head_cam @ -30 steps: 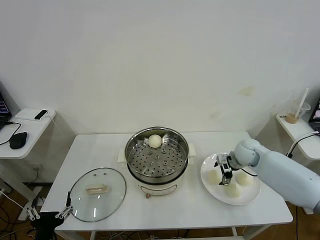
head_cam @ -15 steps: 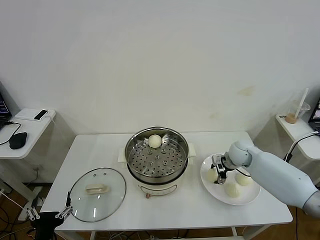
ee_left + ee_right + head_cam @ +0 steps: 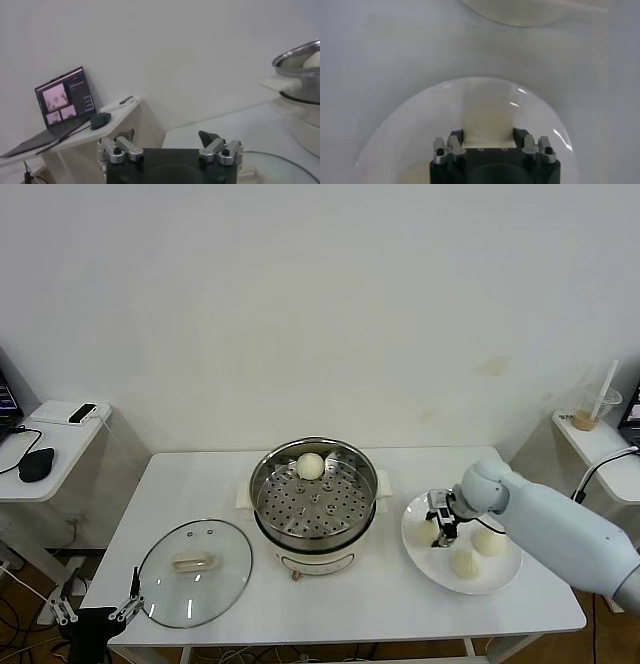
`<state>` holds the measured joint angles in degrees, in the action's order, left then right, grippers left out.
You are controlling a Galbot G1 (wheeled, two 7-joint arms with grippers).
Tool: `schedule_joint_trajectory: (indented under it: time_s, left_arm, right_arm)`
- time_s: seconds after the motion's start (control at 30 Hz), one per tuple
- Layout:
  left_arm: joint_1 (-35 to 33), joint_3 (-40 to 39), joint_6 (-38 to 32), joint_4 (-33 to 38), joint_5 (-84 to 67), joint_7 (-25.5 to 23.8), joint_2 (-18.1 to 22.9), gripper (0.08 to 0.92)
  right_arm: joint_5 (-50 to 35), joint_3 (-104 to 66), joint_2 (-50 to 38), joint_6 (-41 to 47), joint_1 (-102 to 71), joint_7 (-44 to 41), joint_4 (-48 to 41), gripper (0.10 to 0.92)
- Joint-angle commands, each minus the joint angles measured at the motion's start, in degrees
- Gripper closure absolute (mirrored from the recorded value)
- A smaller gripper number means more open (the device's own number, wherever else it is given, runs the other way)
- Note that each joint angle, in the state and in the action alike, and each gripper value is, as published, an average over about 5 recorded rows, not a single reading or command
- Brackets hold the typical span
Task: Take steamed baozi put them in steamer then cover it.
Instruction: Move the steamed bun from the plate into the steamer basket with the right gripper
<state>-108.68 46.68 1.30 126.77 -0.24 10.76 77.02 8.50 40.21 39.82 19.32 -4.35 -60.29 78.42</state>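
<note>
The steamer [image 3: 315,506] stands mid-table with one steamed baozi [image 3: 310,466] at its far side. Three more baozi lie on a white plate [image 3: 500,580] to its right. My right gripper [image 3: 440,526] is down on the plate, shut on the leftmost baozi [image 3: 425,533]. In the right wrist view that baozi [image 3: 489,112] fills the gap between the fingers [image 3: 455,140], still on the plate [image 3: 405,135]. The other two baozi [image 3: 489,541] [image 3: 464,563] lie beside it. The cover [image 3: 195,572] lies flat at the front left. My left gripper [image 3: 95,614] is open, parked at the table's front-left corner.
A side table [image 3: 50,446] on the left holds a mouse and a small device. A shelf [image 3: 600,439] on the right holds a drink cup with a straw. The left wrist view shows a laptop [image 3: 62,97] on the side table and the steamer's rim [image 3: 300,52].
My right gripper has closed on the leftmost baozi and now has it between its fingers. The left arm has not moved.
</note>
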Motion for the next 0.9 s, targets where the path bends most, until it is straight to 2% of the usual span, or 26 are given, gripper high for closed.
schedule_joint_trajectory:
  time_s: [0.03,0.23,0.43,0.73,0.9]
  left_arm:
    - [-0.05,-0.04,0.00,0.08,-0.04,0.01,-0.03,0.177]
    - [-0.01,-0.20,-0.05,0.39,-0.30,0.05,-0.39,0.177]
    - [0.12,-0.33,-0.07,1.44,-0.55,0.05,-0.38,0.177]
    - [0.39,1.01,-0.04,2.18,-0.91,0.07,-0.62,0.177]
    - [0.44,1.97,0.05,2.34,-1.16,-0.02,-0.75,0.177]
  right_arm:
    - [-4.70,4.15,-5.57,0.28,9.08,-0.86,4.91,0.406]
    - [-13.32,10.24,-8.22,2.81,22.42,-0.65,10.14,0.403]
    - [-23.08,16.44,-4.82,7.78,32.36,2.93,14.95,0.392]
    - [-35.22,21.95,9.90,13.86,39.25,8.37,13.40,0.389]
    - [-37.14,22.40,19.66,16.40,35.35,11.12,8.14,0.389]
